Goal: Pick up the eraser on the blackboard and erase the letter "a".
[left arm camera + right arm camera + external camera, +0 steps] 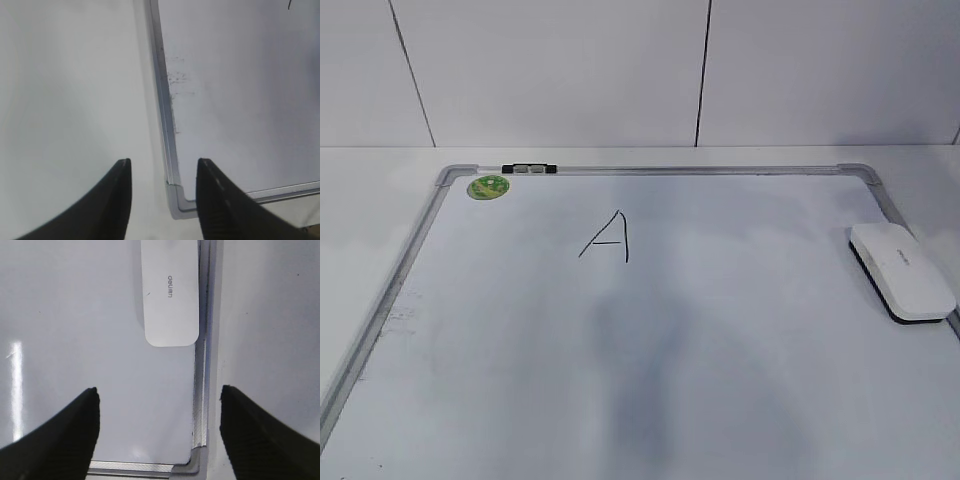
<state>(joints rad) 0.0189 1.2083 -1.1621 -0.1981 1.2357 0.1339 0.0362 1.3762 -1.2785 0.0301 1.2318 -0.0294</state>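
Observation:
The eraser (pixel 902 270) is an oblong white block lying on the right edge of the blackboard (pixel 770 330), against the grey frame. In the right wrist view the eraser (pixel 170 295) lies ahead of my right gripper (pixel 159 390), which is open and empty above the blackboard's (pixel 100 315) near right corner. My left gripper (pixel 164 162) is open and empty above the near left corner of the blackboard (pixel 240 100). No lowercase letter "a" shows in any view. Neither gripper shows in the exterior view.
An angular capital "A" (pixel 608 238) is drawn in black on the upper middle of the board. A round green sticker (pixel 488 187) and a black-and-silver clip (pixel 528 169) sit at the far left corner. A grey shadowy patch (pixel 640 380) lies on the board's middle.

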